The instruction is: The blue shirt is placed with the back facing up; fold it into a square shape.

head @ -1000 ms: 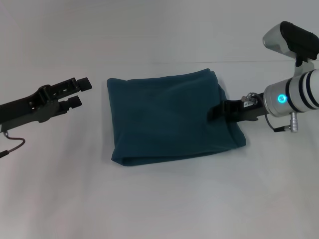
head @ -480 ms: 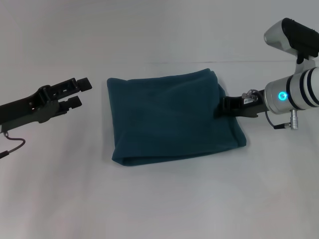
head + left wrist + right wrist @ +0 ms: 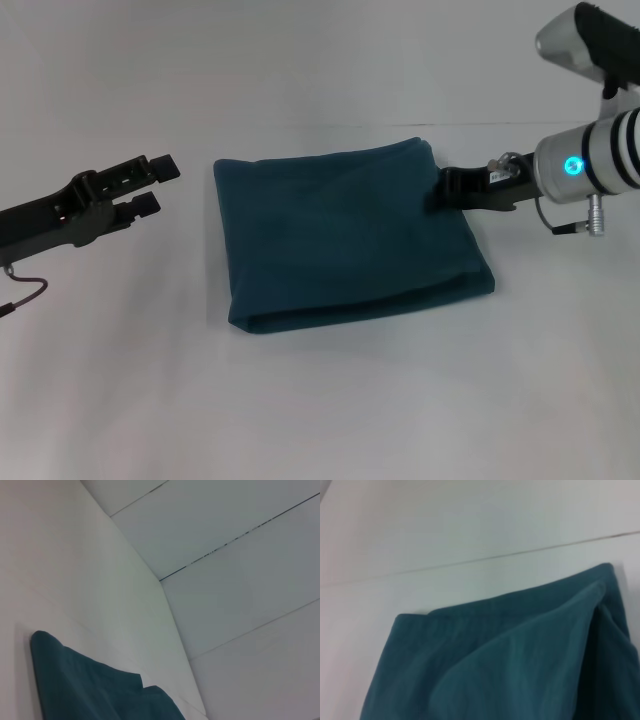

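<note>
The blue shirt (image 3: 345, 235) lies folded into a rough square in the middle of the white table, with its layered edge toward the front. It also fills the lower part of the right wrist view (image 3: 510, 665) and shows in a corner of the left wrist view (image 3: 85, 690). My right gripper (image 3: 447, 190) is closed on the shirt's right edge, near its far corner. My left gripper (image 3: 157, 185) stands open to the left of the shirt, clear of the fabric and holding nothing.
The white table (image 3: 330, 400) stretches bare all around the shirt. A thin seam (image 3: 500, 124) runs across its far side. A loose cable (image 3: 25, 295) hangs under the left arm.
My right gripper has risen a little at the shirt's right edge and closed on the fabric. The shirt's top layer has been pulled up at the right edge. The left arm has barely moved.
</note>
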Tool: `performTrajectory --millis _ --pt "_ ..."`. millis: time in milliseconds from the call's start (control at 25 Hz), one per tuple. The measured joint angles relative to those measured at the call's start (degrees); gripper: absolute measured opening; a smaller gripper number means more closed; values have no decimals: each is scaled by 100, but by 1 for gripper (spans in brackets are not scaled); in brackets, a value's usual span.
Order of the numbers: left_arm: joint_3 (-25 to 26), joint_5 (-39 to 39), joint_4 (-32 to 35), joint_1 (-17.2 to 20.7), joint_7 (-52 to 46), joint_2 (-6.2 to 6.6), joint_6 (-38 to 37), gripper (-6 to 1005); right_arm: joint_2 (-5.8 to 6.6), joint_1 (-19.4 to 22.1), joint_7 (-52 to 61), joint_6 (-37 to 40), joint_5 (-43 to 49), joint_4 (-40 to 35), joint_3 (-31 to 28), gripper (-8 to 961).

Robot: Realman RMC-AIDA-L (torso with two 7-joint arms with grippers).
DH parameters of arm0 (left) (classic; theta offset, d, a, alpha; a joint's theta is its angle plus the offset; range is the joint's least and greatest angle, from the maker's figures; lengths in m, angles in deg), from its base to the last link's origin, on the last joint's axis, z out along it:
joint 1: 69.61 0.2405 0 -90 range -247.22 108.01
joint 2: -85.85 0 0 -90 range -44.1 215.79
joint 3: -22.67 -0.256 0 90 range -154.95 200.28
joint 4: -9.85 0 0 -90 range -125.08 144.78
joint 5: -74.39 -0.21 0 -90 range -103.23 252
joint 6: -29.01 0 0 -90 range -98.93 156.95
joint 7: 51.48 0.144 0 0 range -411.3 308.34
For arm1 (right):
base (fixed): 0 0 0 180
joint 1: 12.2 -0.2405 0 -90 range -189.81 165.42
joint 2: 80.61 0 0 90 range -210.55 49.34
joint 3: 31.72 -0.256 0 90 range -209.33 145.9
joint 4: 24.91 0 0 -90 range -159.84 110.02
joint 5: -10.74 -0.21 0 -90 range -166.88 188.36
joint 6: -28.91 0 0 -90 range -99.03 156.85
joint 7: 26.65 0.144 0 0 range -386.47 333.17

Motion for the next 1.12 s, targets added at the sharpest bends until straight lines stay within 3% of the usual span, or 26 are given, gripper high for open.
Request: performTrajectory --millis 320,600,800,1000,1120 --pt "0 5 0 -15 -16 0 -3 860 81 179 97 -43 18 -116 3 117" --pt "-1 5 -8 -37 -10 0 7 859 49 176 43 -277 95 54 46 141" --pt "11 5 -52 -36 -2 0 27 859 121 141 84 -396 331 287 49 159" --pt "18 4 -62 -27 0 0 54 859 218 381 114 -249 339 127 -162 177" --pt "24 3 -59 -24 0 3 55 859 249 708 -66 280 38 -373 -630 320"
